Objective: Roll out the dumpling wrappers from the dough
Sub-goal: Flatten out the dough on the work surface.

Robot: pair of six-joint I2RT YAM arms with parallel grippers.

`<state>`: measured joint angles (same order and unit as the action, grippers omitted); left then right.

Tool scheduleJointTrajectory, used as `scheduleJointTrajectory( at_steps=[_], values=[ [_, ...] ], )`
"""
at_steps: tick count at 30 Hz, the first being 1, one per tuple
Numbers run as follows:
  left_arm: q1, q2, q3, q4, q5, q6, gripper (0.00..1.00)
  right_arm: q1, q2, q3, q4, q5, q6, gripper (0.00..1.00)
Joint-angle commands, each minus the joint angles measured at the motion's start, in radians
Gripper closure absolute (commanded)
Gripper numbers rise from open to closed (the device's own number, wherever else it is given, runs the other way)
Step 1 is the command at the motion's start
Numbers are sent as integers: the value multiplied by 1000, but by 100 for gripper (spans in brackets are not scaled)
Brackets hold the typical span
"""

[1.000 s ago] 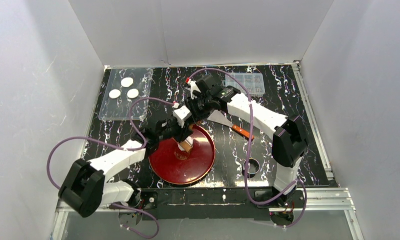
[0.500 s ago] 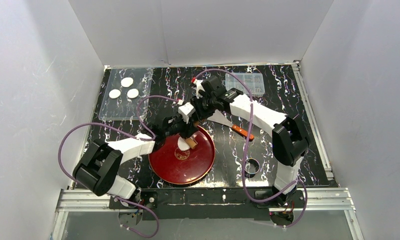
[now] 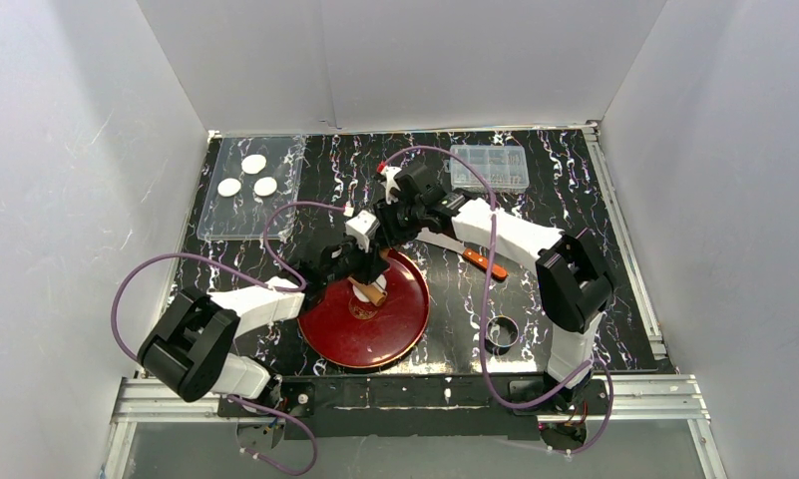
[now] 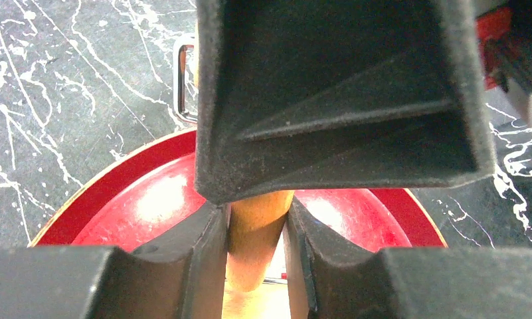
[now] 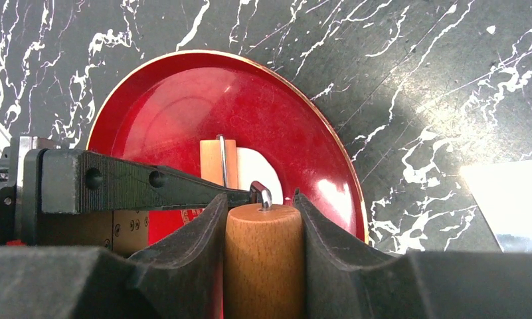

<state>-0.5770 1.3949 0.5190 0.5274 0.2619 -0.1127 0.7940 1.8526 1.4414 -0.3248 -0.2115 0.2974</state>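
Red plate: dough well w/in rim

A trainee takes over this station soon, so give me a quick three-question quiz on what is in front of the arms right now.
1. How many white discs lie on the clear tray?
2. True or false: the left hand and the right hand both grip the roller.
3. Where is the dough? A) on the red plate; B) on the clear tray; C) pinched in the left hand.

Key: 1. three. 2. true, both are clamped on its wooden handle. 3. A.
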Motion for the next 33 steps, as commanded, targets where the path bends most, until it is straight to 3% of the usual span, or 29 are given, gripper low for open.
scheduleJointTrajectory(
  at_steps=[1, 10, 16, 23, 26, 33],
  values=[
    [3, 60, -86, -217, -107, -129, 100, 116, 71, -53, -107, 14, -30, 99],
    [25, -47, -161, -203, -96, -176, 100, 154, 94, -74, -58, -19, 14, 99],
    [42, -131, -218, -116, 8, -153, 100, 163, 73, -11, -67, -57, 51, 99],
    [41, -309, -94, -207, 128, 101, 100, 130, 2, 214, -154, -38, -17, 99],
    [42, -271, -2, -217, 123, 182, 100, 91, -31, 232, -155, -43, -53, 99],
    [42, -83, 29, -61, 125, 154, 100, 23, 18, 215, -144, -65, -201, 99]
  ],
)
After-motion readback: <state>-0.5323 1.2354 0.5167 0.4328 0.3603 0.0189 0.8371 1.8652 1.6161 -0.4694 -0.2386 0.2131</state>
